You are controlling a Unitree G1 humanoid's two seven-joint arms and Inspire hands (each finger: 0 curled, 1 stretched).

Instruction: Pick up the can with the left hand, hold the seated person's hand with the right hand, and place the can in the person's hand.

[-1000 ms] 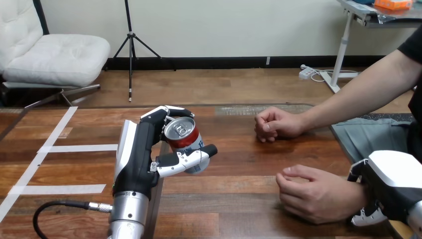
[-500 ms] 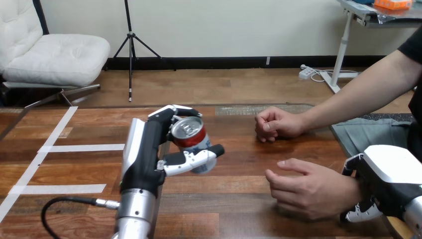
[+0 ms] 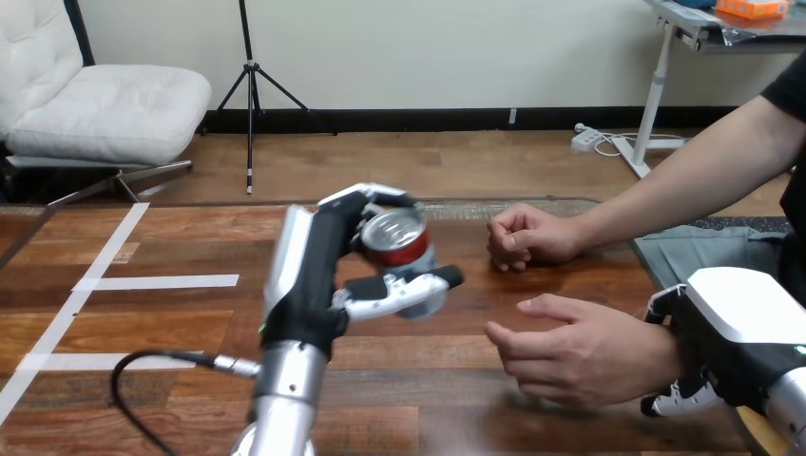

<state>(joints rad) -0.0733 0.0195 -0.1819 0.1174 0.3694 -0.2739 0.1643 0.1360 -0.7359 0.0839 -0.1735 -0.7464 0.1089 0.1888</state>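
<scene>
The left hand [image 3: 314, 275] has its fingers [image 3: 399, 293] and thumb curled round the can [image 3: 397, 242], held tilted above the bench [image 3: 143, 323], near the person's hand [image 3: 570, 351]. The right hand [image 3: 732, 332] is curled round the person's wrist [image 3: 665, 356].

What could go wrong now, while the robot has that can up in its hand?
The can is tilted in the left hand; if its grip loosens, it could slip out and fall.
The person's nearer hand is on its side, thumb up, with partly open fingers, so the can might bump knuckles instead of landing in a palm.
The right hand sits by the wrist; I cannot tell if it holds it, so that hand may drift.
</scene>
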